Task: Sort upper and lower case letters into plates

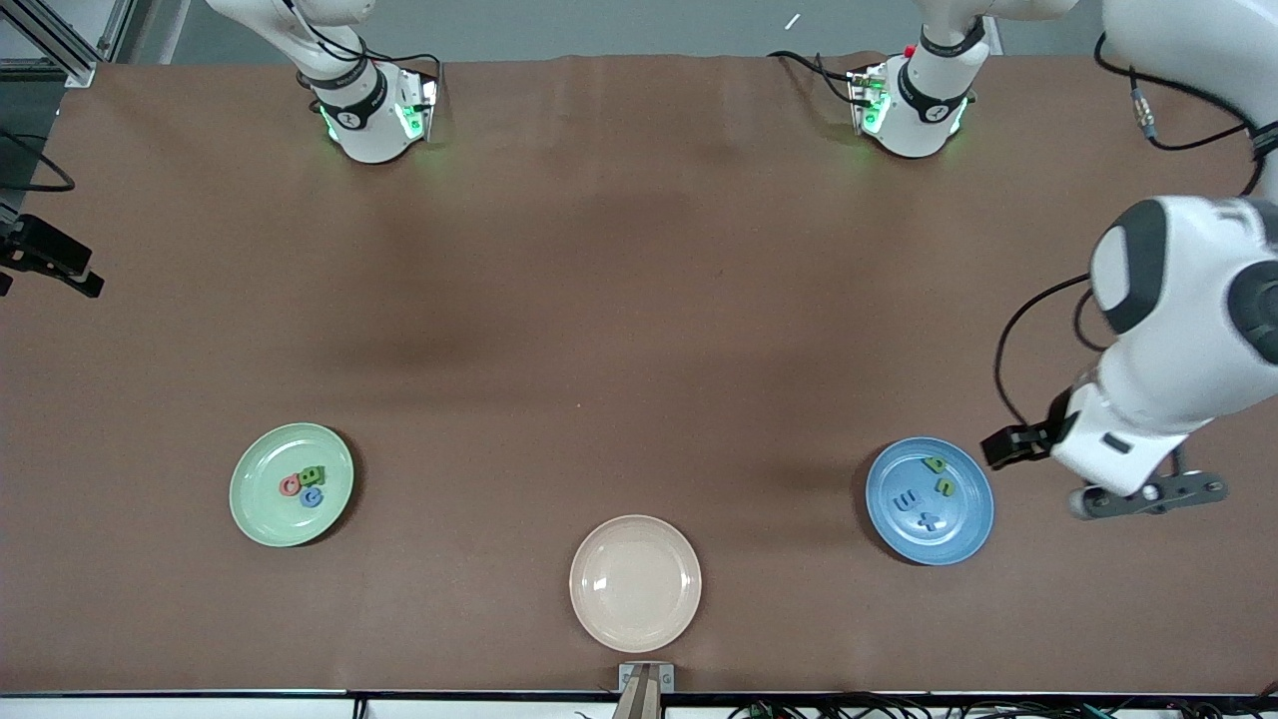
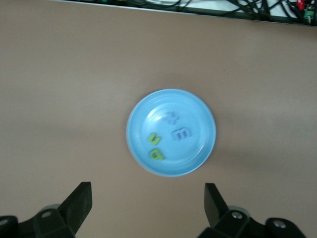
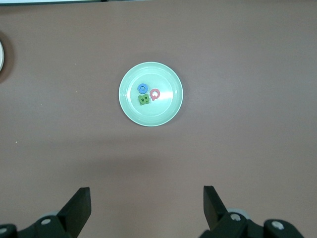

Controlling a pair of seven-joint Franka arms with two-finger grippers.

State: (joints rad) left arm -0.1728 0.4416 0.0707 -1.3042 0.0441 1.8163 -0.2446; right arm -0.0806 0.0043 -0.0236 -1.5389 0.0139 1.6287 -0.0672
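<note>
The mint green plate [image 1: 250, 519] lies toward the right arm's end of the table and holds a red letter [image 1: 290, 486], a blue letter [image 1: 312, 496] and a green letter [image 1: 315, 474]. In the right wrist view it [image 3: 131, 111] lies far below my open, empty right gripper [image 3: 147, 194]. The speckled blue plate [image 1: 963, 534] holds two green letters [image 1: 936, 463] and two blue letters [image 1: 904, 502]. My left gripper [image 1: 1148, 496] is open and empty, over bare table beside the blue plate [image 2: 198, 106]. The right gripper shows at the left edge of the front view.
An empty cream-beige plate [image 1: 635, 582] lies between the two plates, nearest the front camera; its edge shows in the right wrist view [image 3: 1, 54]. Cables run along the table's front edge [image 2: 213, 7]. The brown table [image 1: 619, 330] spreads wide between the plates and the bases.
</note>
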